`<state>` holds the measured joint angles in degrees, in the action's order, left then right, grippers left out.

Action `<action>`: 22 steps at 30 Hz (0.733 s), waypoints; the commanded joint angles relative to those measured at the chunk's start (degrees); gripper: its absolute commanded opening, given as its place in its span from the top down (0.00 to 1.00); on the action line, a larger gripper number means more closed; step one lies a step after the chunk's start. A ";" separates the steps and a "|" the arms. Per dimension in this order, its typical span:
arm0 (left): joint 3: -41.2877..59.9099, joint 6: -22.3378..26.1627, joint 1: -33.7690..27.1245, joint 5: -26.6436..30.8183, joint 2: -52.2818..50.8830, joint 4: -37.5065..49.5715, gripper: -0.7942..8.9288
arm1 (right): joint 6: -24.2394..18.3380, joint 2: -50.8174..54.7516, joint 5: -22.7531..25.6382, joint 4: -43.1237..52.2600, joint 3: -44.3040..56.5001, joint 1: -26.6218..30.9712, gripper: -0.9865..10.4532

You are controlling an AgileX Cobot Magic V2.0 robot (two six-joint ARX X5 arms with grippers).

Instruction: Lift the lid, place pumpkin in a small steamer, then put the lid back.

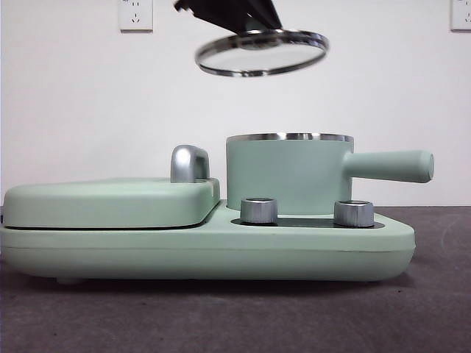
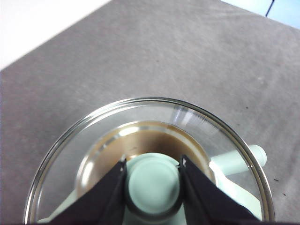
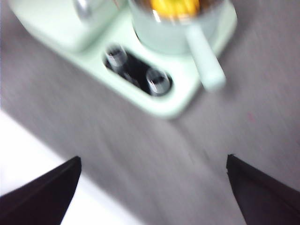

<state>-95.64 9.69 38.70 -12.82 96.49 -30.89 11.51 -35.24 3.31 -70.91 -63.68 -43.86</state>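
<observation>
The grey tabletop carries a wide mint-green cooker base; on its left half lies a flat rectangular cover with a chrome handle, and two chrome dials stand at the front of its right half; the small steamer sits upright behind those dials, chrome rim uncovered, its long straight handle pointing right. The lid hangs tilted in the air, well above the steamer and slightly left of its centre, clear of the rim; the left end effector is clamped on the lid's mint-green knob, one black jaw pressing each side. The pumpkin shows in the blurred right wrist view as a yellow-orange patch inside the steamer, below its rim. The right end effector hovers away from the cooker, over the tabletop's front edge; its jaws stand wide apart, gripping nothing.
</observation>
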 commanded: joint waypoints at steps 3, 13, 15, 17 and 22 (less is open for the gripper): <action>-2.14 0.61 1.73 -0.31 3.76 3.67 0.90 | 2.08 8.24 -1.03 11.17 5.18 -0.55 0.48; -2.14 1.27 2.29 -0.28 8.76 9.73 0.90 | 4.28 13.68 -1.01 12.52 7.93 -0.55 0.49; -2.14 1.25 2.29 -0.28 9.66 9.75 0.90 | 4.28 13.68 -1.01 12.52 7.93 -0.55 0.49; -2.14 1.25 2.29 -0.28 10.51 9.60 0.90 | 4.26 13.68 -1.01 12.55 7.93 -0.55 0.49; -2.14 1.62 2.32 -0.26 11.82 9.57 0.90 | 4.24 13.68 -1.01 12.59 7.93 -0.55 0.49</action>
<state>-95.64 10.31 40.45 -12.78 107.61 -22.83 15.27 -21.50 2.35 -59.00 -55.22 -43.86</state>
